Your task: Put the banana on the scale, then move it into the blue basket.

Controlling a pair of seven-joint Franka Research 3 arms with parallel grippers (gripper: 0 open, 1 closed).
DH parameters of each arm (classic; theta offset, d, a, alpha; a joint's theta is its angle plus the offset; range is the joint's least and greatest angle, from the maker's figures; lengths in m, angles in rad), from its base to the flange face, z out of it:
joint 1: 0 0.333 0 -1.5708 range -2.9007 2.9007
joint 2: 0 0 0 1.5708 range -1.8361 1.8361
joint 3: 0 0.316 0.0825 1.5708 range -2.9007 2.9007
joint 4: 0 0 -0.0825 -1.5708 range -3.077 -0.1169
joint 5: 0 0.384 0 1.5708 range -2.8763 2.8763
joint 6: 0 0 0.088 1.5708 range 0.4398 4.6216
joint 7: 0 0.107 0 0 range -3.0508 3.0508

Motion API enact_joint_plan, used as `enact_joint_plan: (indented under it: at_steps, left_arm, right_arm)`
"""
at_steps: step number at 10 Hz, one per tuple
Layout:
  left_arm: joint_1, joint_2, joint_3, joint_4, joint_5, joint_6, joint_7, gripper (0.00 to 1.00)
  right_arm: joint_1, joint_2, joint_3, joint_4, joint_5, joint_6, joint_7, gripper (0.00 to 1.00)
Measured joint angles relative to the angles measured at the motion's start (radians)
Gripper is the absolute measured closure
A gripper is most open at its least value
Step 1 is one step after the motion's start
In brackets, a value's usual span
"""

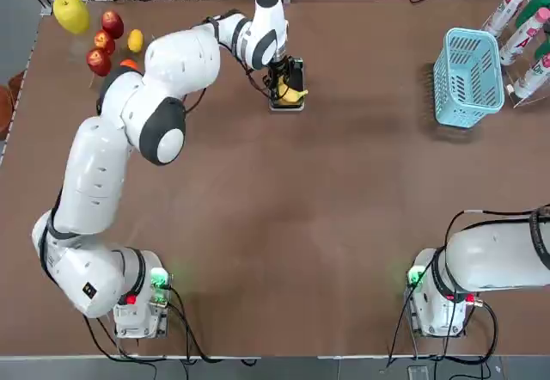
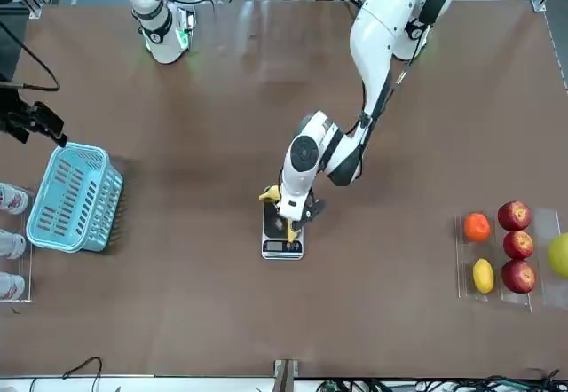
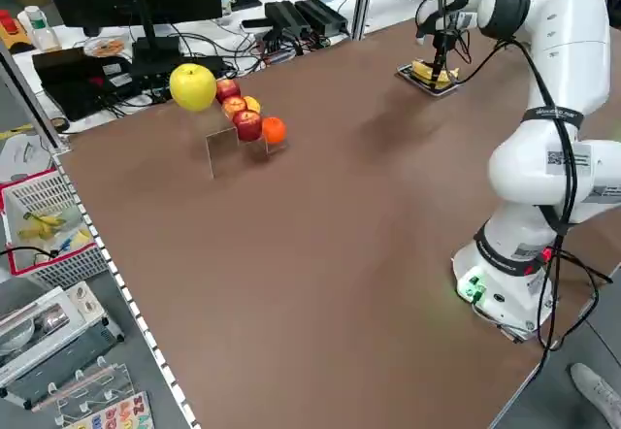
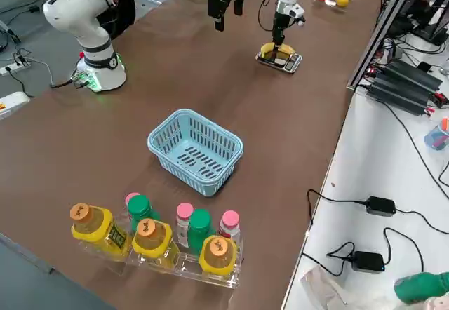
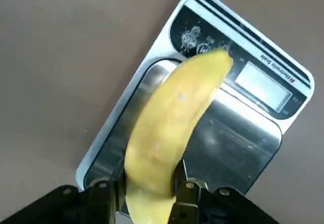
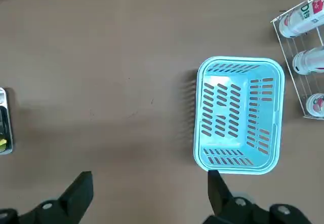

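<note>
Banana [image 5: 167, 127] overhangs the scale's [image 5: 243, 148] edge, pinched between the left gripper's [image 5: 150, 176] 2 jaws.

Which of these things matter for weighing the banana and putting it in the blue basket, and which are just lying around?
For the job:
- banana
- scale
- basket
- left tool, on the banana over the scale

Just lying about:
- apples
- orange
- lemon
- big yellow-green fruit
- bottles
</note>
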Motion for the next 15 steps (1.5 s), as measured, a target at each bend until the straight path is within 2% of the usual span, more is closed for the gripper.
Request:
enact_joint_plan:
  at_steps: [1,4,5,8,10,12,15]
  left_arm:
    - [0.001,0.000,0.002,0.001,0.000,0.000,0.001,0.51]
    - [0.001,-0.010,0.002,0.025,0.000,-0.016,0.001,0.09]
    - [0.002,-0.031,0.002,0.032,0.000,-0.059,0.001,0.00]
    - [0.022,-0.167,0.012,0.048,0.000,-0.236,-0.001,0.00]
    - [0.116,-0.310,0.021,0.047,0.004,-0.439,0.005,0.00]
    - [0.254,-0.422,0.024,0.026,0.018,-0.558,0.105,0.00]
    - [0.471,-0.514,0.025,-0.017,0.024,-0.689,0.428,0.00]
  right_arm:
    - [0.000,0.000,0.000,0.000,0.000,0.000,0.000,0.00]
    - [0.000,0.000,0.000,0.000,0.000,0.000,0.000,0.00]
    - [0.000,0.000,0.000,0.000,0.000,0.000,0.000,0.00]
    - [0.001,0.000,0.001,0.000,0.002,0.004,0.000,0.00]
    - [0.030,0.022,0.009,0.025,0.070,0.015,-0.023,0.00]
    - [0.106,0.133,0.055,0.131,0.098,0.024,-0.076,0.00]
    - [0.325,0.380,0.070,0.318,0.096,0.063,-0.107,0.00]
